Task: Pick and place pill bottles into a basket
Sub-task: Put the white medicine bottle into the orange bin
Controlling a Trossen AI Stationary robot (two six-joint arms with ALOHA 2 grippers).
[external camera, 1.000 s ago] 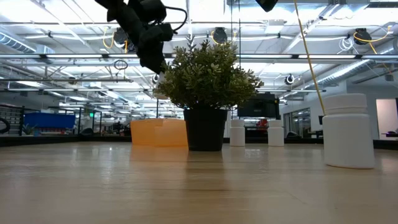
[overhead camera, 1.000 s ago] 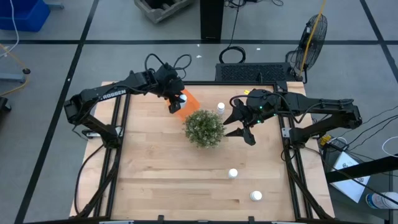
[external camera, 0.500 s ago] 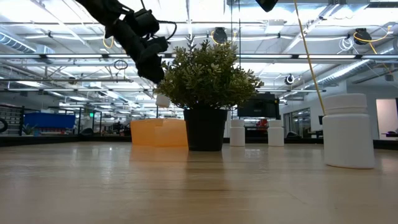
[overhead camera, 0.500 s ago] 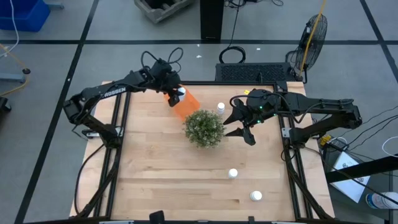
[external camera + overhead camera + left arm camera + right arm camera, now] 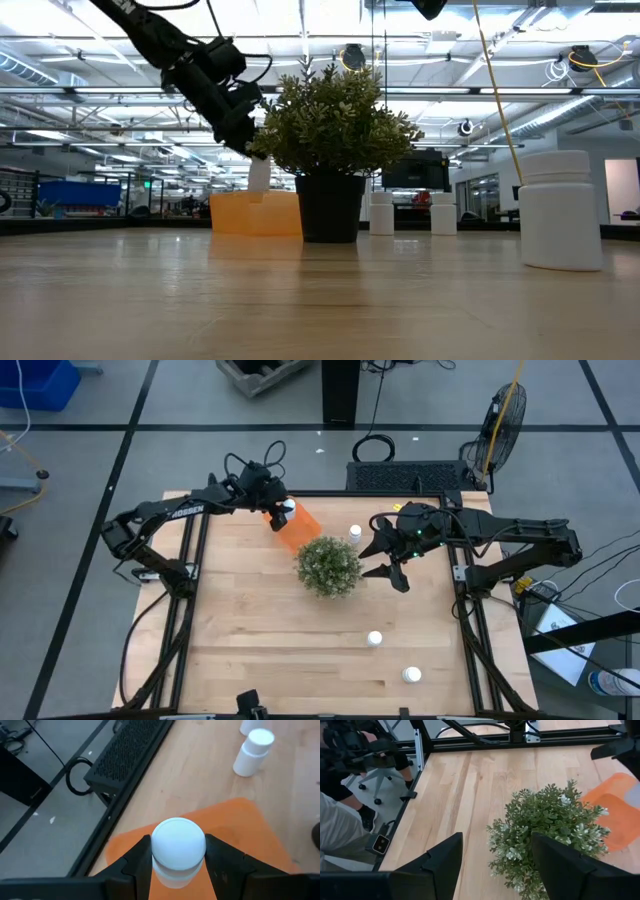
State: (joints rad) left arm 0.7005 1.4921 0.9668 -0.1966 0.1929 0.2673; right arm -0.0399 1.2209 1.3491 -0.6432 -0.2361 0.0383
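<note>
My left gripper [image 5: 283, 512] is shut on a white pill bottle [image 5: 178, 847] above the far end of the orange basket [image 5: 303, 527], which lies on the table beside the green potted plant [image 5: 327, 565]. In the low view the held bottle [image 5: 259, 172] hangs just above the basket [image 5: 255, 213]. Another bottle [image 5: 354, 533] stands to the right of the basket, and two bottles [image 5: 375, 639] [image 5: 411, 675] stand near the front right. My right gripper [image 5: 393, 565] hovers open to the right of the plant, with nothing between its fingers. My left gripper pinches the bottle's body just under the cap [image 5: 176, 870] between its two fingers [image 5: 138, 861], one on each side. The fingers slant down from the table's left far side. The bottle hangs roughly upright, cap up, clear of the basket and the table.
The plant [image 5: 550, 835] stands between my two grippers, close to the basket [image 5: 615, 810]. A large bottle [image 5: 560, 210] stands near the low camera. A dark vented box [image 5: 405, 477] sits at the table's far edge. A seated person's leg [image 5: 340, 830] shows beyond the table's edge.
My left gripper has gone down and toward the table's far left corner with the pill bottle, tipping up toward level. The bottle has sunk from the plant's top height to just above the basket's rim. My right gripper has kept still.
</note>
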